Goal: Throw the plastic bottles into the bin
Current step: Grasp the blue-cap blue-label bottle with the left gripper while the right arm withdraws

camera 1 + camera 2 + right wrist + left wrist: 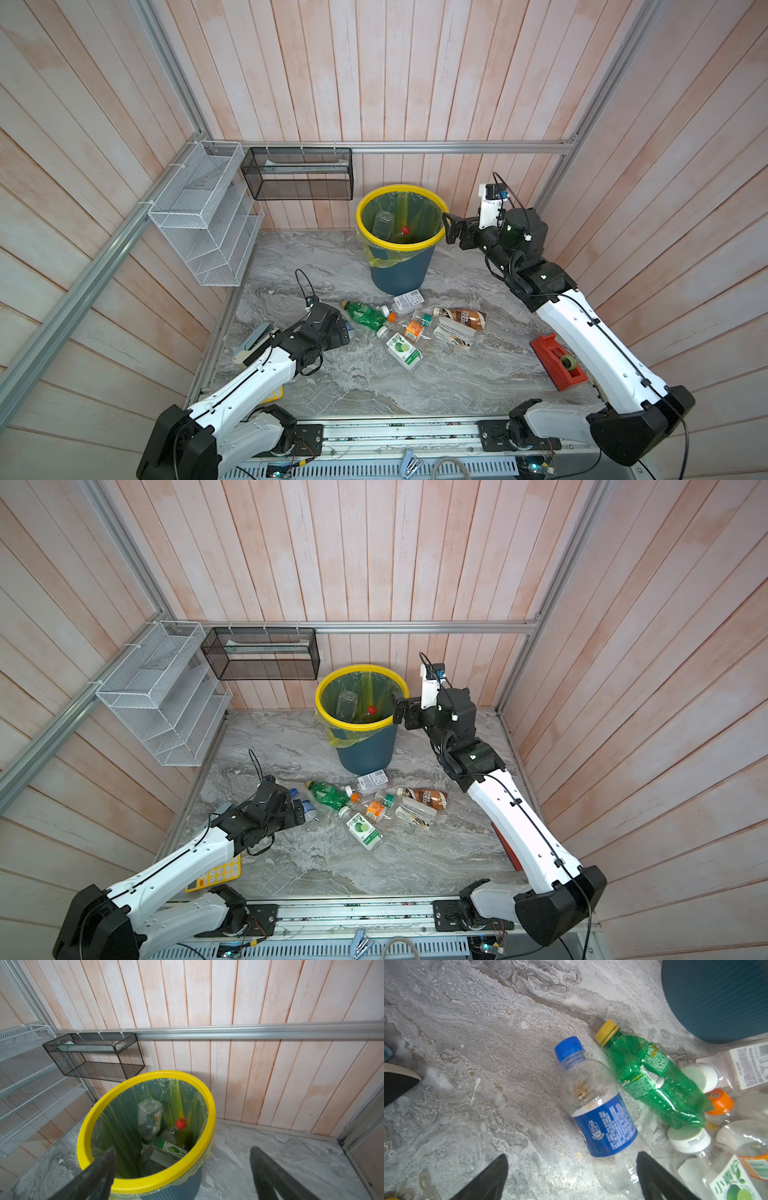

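Marble tabletop (374, 386) bears the yellow-rimmed bin (399, 274), clear bottles (148, 1118) inside. In front of it, a green bottle (654, 1084) crowds the blue-labelled bottle (604, 1126) under the wide-open, empty left gripper (572, 1157); the right gripper (182, 1150) gapes empty by its rim.

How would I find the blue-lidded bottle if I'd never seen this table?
Start at the tall blue bin with the yellow rim; a heap of bottles lies on the table in front of it. At the heap's left end, next to the crumpled green bottle, lies the blue-lidded bottle. It alone has a clear body with a blue cap and dark blue label.
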Motion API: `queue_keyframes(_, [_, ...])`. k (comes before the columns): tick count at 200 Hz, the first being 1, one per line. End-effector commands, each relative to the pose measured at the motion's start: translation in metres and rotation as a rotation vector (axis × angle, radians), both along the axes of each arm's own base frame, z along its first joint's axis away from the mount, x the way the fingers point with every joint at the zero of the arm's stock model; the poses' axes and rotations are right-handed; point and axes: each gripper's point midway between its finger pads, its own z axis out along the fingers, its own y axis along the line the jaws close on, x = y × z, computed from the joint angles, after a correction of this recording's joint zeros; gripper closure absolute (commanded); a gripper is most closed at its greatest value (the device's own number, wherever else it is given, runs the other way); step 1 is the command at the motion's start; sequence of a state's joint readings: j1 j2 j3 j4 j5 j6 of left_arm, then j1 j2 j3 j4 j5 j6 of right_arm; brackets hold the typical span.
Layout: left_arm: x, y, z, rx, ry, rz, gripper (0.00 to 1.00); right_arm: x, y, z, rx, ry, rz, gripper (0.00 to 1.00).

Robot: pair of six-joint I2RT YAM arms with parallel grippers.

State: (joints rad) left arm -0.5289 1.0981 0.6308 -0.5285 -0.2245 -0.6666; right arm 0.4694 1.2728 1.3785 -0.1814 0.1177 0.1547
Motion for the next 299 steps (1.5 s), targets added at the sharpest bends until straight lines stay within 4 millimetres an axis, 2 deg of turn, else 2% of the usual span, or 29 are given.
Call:
queue_keyframes(1, [0.011,-0.014,0.009,-0.037,-0.025,-0.024,0.03,-0.007,-0.016,-0.008,0.032,0.017,-0.033,0.0])
queue_keyframes(14, [0.012,-0.017,0.004,-0.042,-0.014,-0.03,0.03,-0.01,-0.025,-0.018,0.038,0.034,-0.053,0.0])
queue_keyframes(19, [0.013,-0.018,0.003,-0.044,-0.011,-0.033,0.03,-0.011,-0.026,-0.035,0.029,0.065,-0.056,0.0])
queue_keyframes(26, [0.014,-0.019,0.001,-0.051,-0.008,-0.034,0.03,-0.015,-0.028,-0.043,0.029,0.08,-0.057,0.0])
queue_keyframes(29, [0.014,-0.021,0.001,-0.055,-0.008,-0.037,0.03,-0.012,-0.039,-0.047,0.031,0.086,-0.088,0.0])
queue_keyframes(37, [0.016,-0.023,-0.001,-0.063,-0.007,-0.041,0.04,-0.014,-0.047,-0.058,0.033,0.104,-0.105,0.0])
queue_keyframes(82, [0.021,-0.039,-0.015,-0.11,0.033,-0.077,0.05,-0.03,-0.079,-0.123,0.057,0.226,-0.171,0.0])
queue_keyframes(112, [0.02,-0.038,-0.025,-0.12,0.061,-0.07,0.1,-0.04,-0.092,-0.166,0.066,0.311,-0.198,0.0])
queue_keyframes(150, [0.018,-0.03,-0.035,-0.132,0.08,-0.053,0.13,-0.052,-0.101,-0.203,0.077,0.381,-0.223,0.0])
queue_keyframes(171, [0.017,-0.027,-0.042,-0.126,0.095,-0.056,0.14,-0.058,-0.103,-0.214,0.091,0.401,-0.231,0.0])
queue_keyframes(201, [0.017,-0.028,-0.051,-0.123,0.116,-0.065,0.19,-0.062,-0.104,-0.219,0.103,0.406,-0.239,0.0])
queue_keyframes(213, [0.017,-0.029,-0.055,-0.125,0.129,-0.072,0.24,-0.064,-0.105,-0.218,0.106,0.403,-0.243,0.0])
queue_keyframes(239, [0.017,-0.029,-0.058,-0.128,0.141,-0.066,0.41,-0.066,-0.108,-0.217,0.106,0.4,-0.252,0.0])
queue_keyframes(278, [0.018,-0.021,-0.037,-0.149,0.063,-0.015,0.51,-0.071,-0.112,-0.22,0.108,0.398,-0.273,0.0])
queue_keyframes(299, [0.021,-0.013,-0.01,-0.161,-0.023,0.021,0.55,-0.073,-0.116,-0.223,0.104,0.398,-0.289,0.0])
